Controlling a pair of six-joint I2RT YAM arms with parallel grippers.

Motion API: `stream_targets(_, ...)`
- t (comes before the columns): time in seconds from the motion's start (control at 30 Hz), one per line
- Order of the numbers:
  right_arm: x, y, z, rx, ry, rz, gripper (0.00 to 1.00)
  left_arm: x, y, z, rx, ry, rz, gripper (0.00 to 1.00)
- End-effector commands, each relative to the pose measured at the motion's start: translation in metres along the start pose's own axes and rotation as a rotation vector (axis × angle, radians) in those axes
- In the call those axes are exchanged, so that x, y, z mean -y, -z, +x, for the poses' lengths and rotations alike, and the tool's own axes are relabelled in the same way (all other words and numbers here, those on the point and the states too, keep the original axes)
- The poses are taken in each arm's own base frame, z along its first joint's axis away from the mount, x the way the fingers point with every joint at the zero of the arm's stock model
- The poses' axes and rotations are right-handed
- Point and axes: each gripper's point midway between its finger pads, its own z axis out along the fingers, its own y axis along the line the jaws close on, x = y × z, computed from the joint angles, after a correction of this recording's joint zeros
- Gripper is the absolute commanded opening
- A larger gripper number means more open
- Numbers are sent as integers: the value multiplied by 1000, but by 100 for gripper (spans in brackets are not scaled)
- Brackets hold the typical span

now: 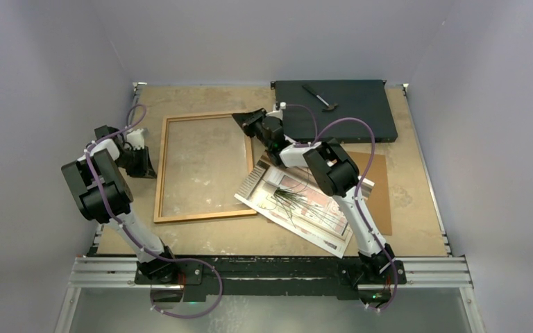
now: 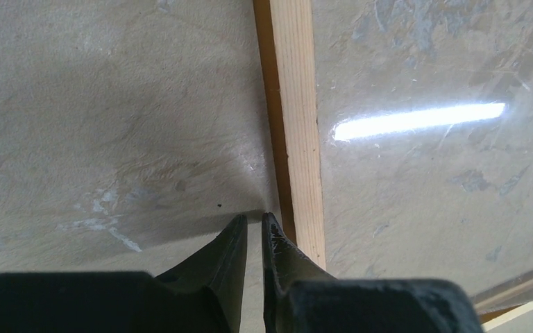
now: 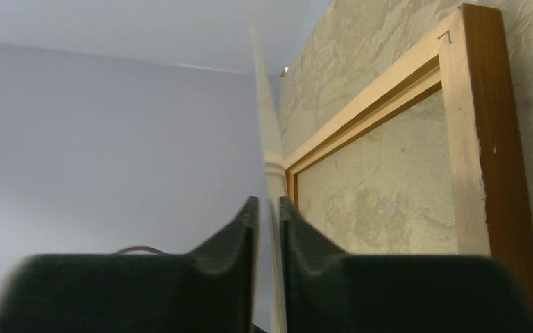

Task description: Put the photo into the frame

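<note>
The photo [image 1: 298,201] lies face up right of the frame [image 1: 205,216], one corner over its rail, partly on a brown hardboard sheet [image 1: 380,187]. We see the right gripper [image 3: 268,201] set narrowly around a thin pale edge [image 3: 271,149], though we cannot tell whether it grips. The left gripper [image 2: 255,218], slightly parted and empty, sits beside the frame.

We saw plain lavender-grey walls [image 1: 48,62] closing in worn beige counter [image 1: 416,229] on three sides. We noted aluminium rails [image 1: 284,272] along near edge. Light was soft, even.
</note>
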Motion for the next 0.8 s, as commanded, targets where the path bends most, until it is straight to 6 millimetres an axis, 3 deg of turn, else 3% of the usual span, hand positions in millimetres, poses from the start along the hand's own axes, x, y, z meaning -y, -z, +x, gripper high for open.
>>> stream_targets(0.0, -38, 4, 15, -74, 9, -82, 32, 0, 2, -15, 39, -32, 18, 11)
stream_targets(0.1, -44, 17, 30, -174, 47, -104, 52, -1, 2, -15, 39, -33, 13, 11)
stream_targets(0.2, -50, 28, 39, -259, 133, -98, 60, -1, 2, -15, 38, -30, 10, 10)
stream_targets(0.53, -43, 78, 47, -399, 214, -44, 65, -1, 4, -14, 43, -34, -1, 9)
stream_targets(0.77, -33, 98, 56, -475, 239, -18, 60, -2, 4, -13, 41, -29, -4, 9)
